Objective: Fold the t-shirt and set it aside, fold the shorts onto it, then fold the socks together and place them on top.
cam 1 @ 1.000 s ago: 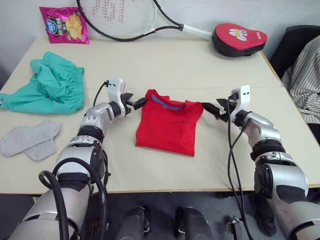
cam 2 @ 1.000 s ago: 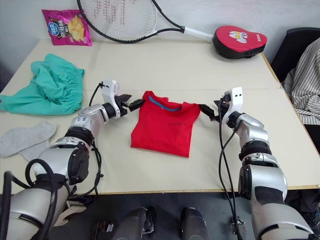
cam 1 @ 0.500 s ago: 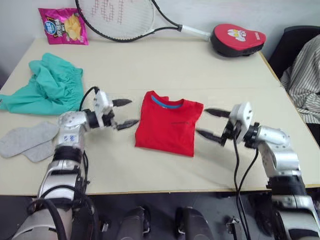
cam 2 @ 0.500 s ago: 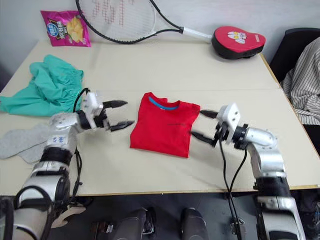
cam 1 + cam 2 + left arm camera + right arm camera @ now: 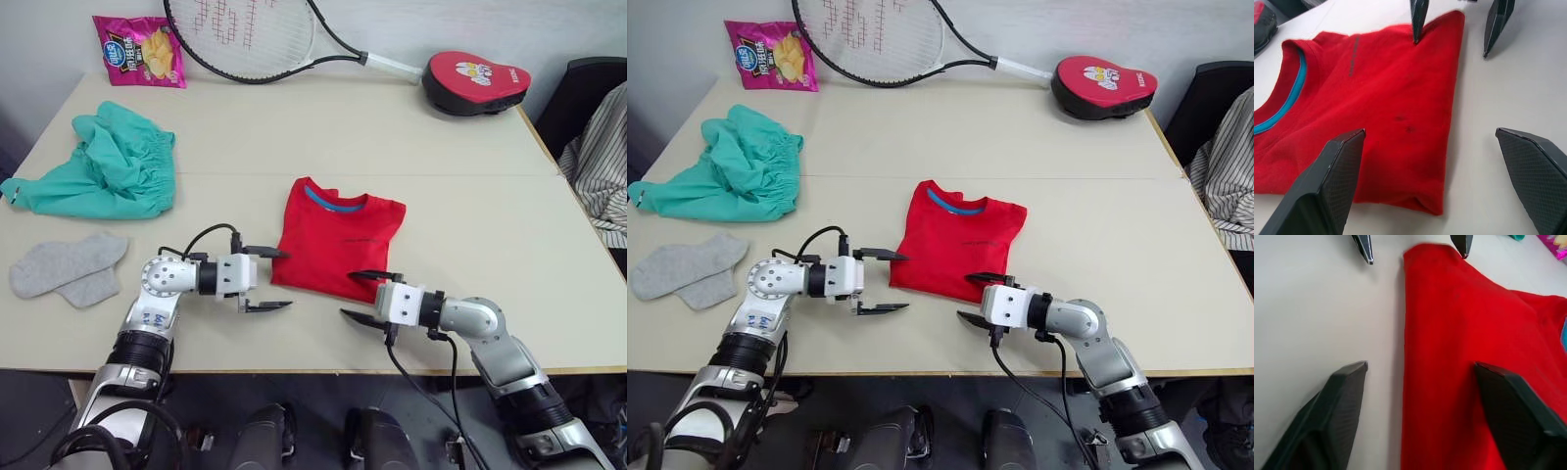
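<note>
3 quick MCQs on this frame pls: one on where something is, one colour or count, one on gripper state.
1. Where do the shorts lie?
A. on the t-shirt
B. at the table's far left, beyond the socks
C. beside the red case

2. What colour is the t-shirt's inner collar band?
A. blue
B. white
C. yellow

3. How do the jaws of the two grippers stand?
A. both shut on the t-shirt
B. left shut, right open
C. both open, at the t-shirt's near corners

Key: 1 B, the teal heap sits past the socks on the left. 2 A, blue shows at the neckline. 3 C, the left gripper and right gripper each show spread fingers gripping nothing.
</note>
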Available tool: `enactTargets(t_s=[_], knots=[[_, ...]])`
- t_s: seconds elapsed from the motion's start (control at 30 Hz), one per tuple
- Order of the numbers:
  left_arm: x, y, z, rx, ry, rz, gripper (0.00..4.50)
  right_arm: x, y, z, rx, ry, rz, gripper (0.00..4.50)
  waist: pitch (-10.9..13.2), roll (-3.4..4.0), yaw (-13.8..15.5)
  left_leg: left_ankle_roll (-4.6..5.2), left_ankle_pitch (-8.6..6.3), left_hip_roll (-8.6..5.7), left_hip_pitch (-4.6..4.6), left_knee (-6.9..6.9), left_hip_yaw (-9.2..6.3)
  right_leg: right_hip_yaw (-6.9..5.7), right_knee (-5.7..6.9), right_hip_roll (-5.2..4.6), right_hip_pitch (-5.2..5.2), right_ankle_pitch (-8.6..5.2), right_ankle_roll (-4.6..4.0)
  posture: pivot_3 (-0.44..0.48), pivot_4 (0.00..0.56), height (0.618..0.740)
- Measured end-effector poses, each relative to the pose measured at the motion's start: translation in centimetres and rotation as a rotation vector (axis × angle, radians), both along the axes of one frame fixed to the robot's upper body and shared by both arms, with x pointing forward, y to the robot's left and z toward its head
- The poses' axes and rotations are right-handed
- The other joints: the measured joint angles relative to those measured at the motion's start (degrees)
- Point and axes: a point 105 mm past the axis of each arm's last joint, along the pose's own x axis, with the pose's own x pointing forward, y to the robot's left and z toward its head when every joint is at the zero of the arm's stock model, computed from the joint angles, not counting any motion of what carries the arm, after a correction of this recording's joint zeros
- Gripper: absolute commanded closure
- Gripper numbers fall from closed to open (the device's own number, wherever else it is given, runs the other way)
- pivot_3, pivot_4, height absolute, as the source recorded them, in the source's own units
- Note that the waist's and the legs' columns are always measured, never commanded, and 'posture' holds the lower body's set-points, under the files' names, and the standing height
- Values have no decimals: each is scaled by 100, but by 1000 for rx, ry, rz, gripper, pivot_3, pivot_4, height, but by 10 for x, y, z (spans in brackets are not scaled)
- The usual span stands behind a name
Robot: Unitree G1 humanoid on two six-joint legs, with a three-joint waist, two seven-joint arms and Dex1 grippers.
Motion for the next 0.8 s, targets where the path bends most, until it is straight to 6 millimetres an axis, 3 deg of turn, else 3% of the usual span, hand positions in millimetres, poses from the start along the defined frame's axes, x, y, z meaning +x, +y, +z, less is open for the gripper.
enactTargets(t_s=[0.1,0.23,0.47,0.53,0.8], knots=[[9,-6,1,30,-51,15,608,9,-3,-1,-23,-54,-34,3059,-1,-2,20,3,2,0,1,4,0,-2,3,-1,3,0,0,0,150,740],[13,-9,-2,67,-101,5,1833,13,-9,-6,-37,-69,-54,4466,-4,-2,21,6,4,0,3,8,0,-2,7,-2,7,0,0,0,150,740],[10,-8,-7,73,-113,-18,4044,15,-8,-7,-43,-78,-48,4500,-9,0,10,9,6,0,7,12,-3,-1,14,-8,9,0,0,0,150,740],[10,-6,-5,66,-116,-19,4482,15,-7,-7,-44,-81,-39,4500,-10,1,7,7,5,0,8,9,-3,-1,12,-7,9,0,0,0,150,740],[-24,8,-11,40,-80,-37,4482,5,-3,-9,-40,-81,45,4500,-13,5,-134,7,5,3,7,-2,-3,-8,3,-5,8,0,0,0,150,740]])
